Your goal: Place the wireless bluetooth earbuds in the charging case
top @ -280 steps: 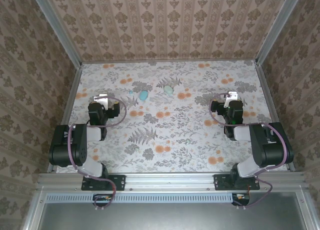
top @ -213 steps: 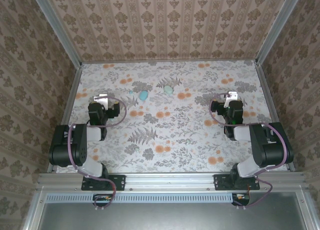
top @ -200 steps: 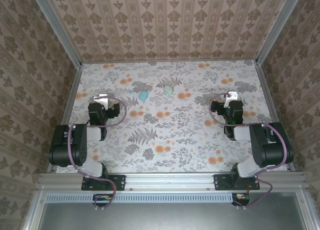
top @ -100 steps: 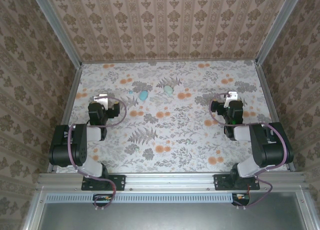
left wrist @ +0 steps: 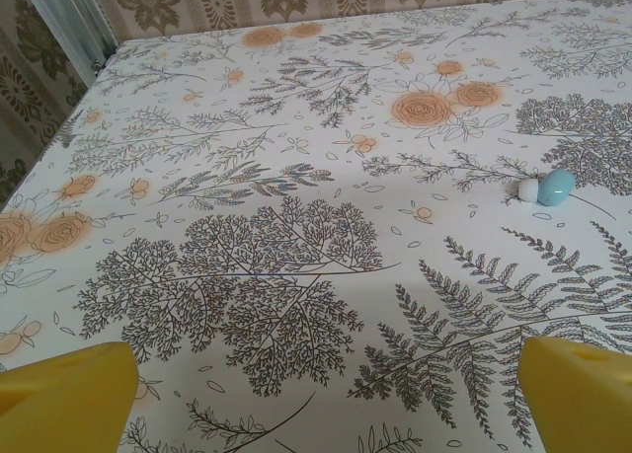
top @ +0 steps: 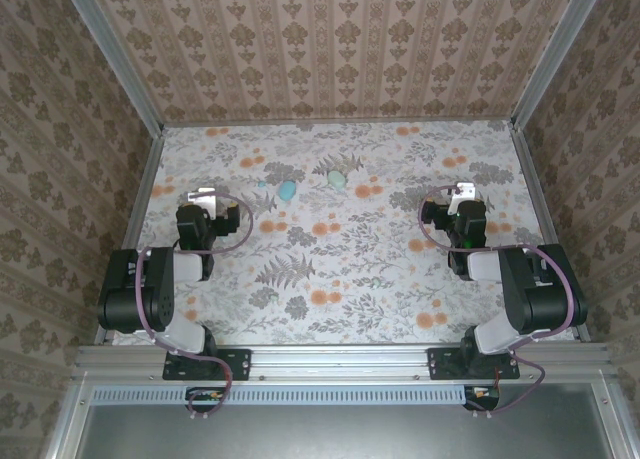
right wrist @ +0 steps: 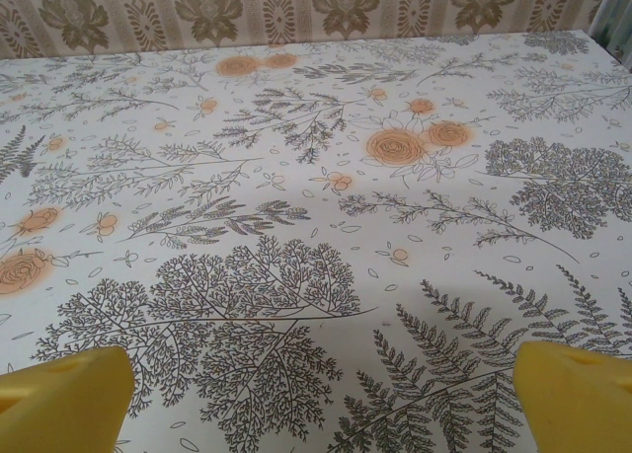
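Observation:
A tiny pale light-blue earbud (top: 262,183) lies on the floral tabletop, left of a teal-blue oval case (top: 287,190). A mint-green oval case (top: 337,179) sits a little further right and back. In the left wrist view the earbud (left wrist: 555,187) has a white tip and lies far ahead to the right. My left gripper (top: 205,195) (left wrist: 321,414) is open over bare cloth, short of the earbud, and its yellow fingertips (left wrist: 64,399) hold nothing. My right gripper (top: 462,191) (right wrist: 318,414) is open too, well right of both cases, its yellow fingertips (right wrist: 578,394) spread wide.
The patterned tablecloth (top: 350,269) covers the whole work surface. Wallpapered walls with metal posts (top: 145,169) close it in on the left, back and right. Both arm bases (top: 190,364) stand on the near rail.

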